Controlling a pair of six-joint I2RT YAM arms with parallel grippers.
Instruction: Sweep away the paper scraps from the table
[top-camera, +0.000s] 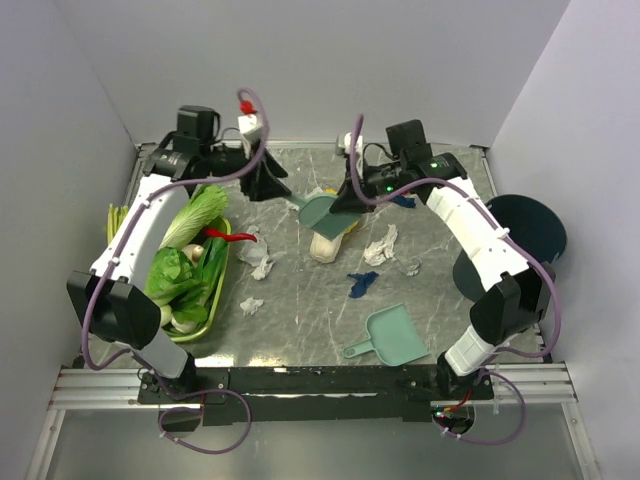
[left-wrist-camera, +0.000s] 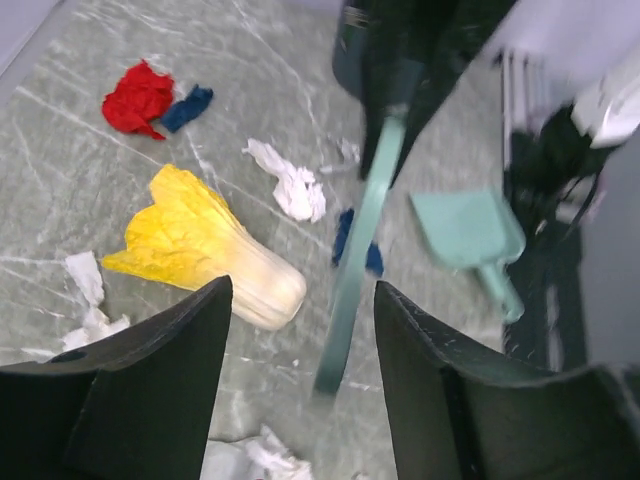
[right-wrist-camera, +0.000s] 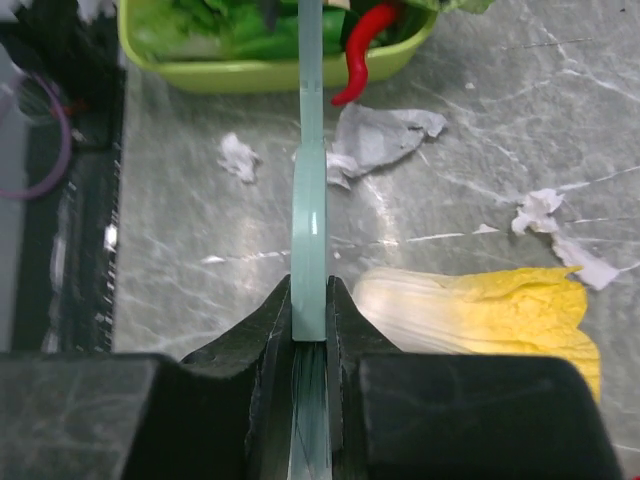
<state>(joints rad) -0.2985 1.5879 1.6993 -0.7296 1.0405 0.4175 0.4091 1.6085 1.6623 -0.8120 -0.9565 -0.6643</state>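
On the marbled table (top-camera: 300, 330) the paper scraps (top-camera: 381, 245) lie strewn across the middle and toward the far edge, none swept yet; the right gripper (right-wrist-camera: 311, 300) is clamped on a teal sweeping tool (right-wrist-camera: 310, 190); the left gripper (left-wrist-camera: 303, 290) hangs empty, jaws apart. Next, I'd guess, the tool must come down and push wads toward the dustpan (top-camera: 395, 335) at the near edge, skirting the cabbage (top-camera: 328, 243); only the left wrist view shows a red wad (left-wrist-camera: 140, 97), hidden from above.

Crumpled white, blue and red paper scraps (top-camera: 380, 245) lie scattered on the marbled table (top-camera: 300, 320).
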